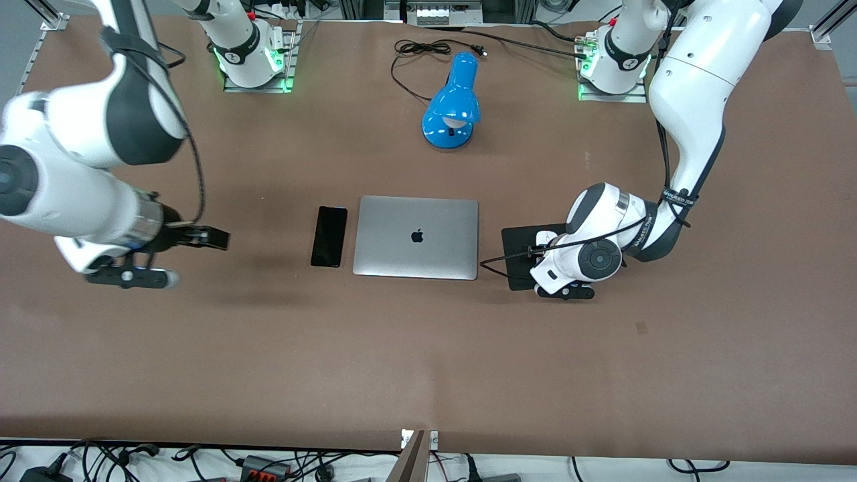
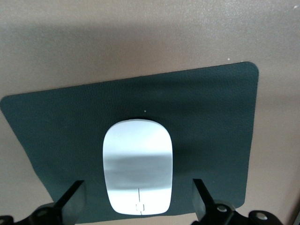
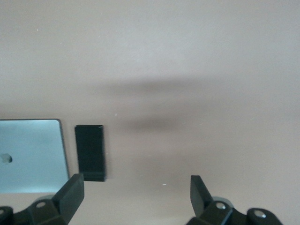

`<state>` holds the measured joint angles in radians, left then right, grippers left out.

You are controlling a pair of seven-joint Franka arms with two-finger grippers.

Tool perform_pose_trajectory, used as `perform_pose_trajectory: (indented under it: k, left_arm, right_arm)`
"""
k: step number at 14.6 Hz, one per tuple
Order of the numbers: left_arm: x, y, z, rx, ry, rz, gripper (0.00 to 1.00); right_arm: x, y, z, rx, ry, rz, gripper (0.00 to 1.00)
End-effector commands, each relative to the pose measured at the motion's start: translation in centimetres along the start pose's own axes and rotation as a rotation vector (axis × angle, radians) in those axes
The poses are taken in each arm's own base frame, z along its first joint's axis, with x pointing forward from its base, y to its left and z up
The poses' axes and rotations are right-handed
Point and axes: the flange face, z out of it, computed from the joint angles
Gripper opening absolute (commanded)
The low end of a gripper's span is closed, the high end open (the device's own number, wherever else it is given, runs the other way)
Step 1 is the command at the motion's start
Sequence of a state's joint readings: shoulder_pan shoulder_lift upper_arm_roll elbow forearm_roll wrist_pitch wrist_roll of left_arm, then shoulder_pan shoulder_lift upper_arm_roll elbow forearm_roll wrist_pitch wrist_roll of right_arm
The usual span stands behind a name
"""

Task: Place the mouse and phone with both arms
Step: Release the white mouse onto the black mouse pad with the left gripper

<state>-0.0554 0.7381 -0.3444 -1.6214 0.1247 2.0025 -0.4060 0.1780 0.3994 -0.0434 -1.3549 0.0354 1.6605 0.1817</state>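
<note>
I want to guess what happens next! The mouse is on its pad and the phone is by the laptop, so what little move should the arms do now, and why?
Probably lift the left gripper straight up. Its fingers stand open on either side of the mouse, which lies flat on the black pad. The right gripper is open too, over bare table, with the phone lying beside the laptop.

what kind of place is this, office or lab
Probably a robotics lab staged as a desk: two arms bolted to a brown table, with a closed laptop, blue lamp and loose cables along its edges.
</note>
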Motion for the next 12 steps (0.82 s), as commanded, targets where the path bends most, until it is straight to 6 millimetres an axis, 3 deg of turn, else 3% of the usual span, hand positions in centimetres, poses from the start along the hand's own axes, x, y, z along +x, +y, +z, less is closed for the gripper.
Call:
perform_pose_trajectory:
  k: [1, 3, 4, 6, 8, 12]
  left_arm:
    - [-1.2, -1.2, -5.2, 0.038, 0.002, -0.02, 1.0]
    - [-2.6, -4.2, -11.1, 0.053, 0.023, -0.065, 1.0]
    - [-3.3, -5.5, -12.7, 0.055, 0.026, -0.088, 1.0]
    - [-5.0, -7.8, -16.4, 0.07, 0.03, -0.113, 1.0]
    - [-7.3, -9.1, -21.0, 0.076, 0.078, -0.132, 1.0]
    - [-11.6, -12.5, -27.5, 0.028, 0.113, -0.178, 1.0]
  right_arm:
    - [0.6, 4.8, -3.5, 0.008, 0.045, -0.028, 1.0]
    - [-0.3, 7.6, -6.5, 0.016, 0.092, -0.033, 1.0]
    - [-0.8, 8.9, -7.8, 0.016, 0.113, -0.042, 1.0]
    - [-1.1, 11.6, -8.7, 0.015, 0.126, -0.067, 1.0]
    - [-1.4, 12.5, -9.3, 0.008, 0.134, -0.079, 1.0]
    - [-3.1, 12.6, -9.7, -0.02, 0.136, -0.083, 1.0]
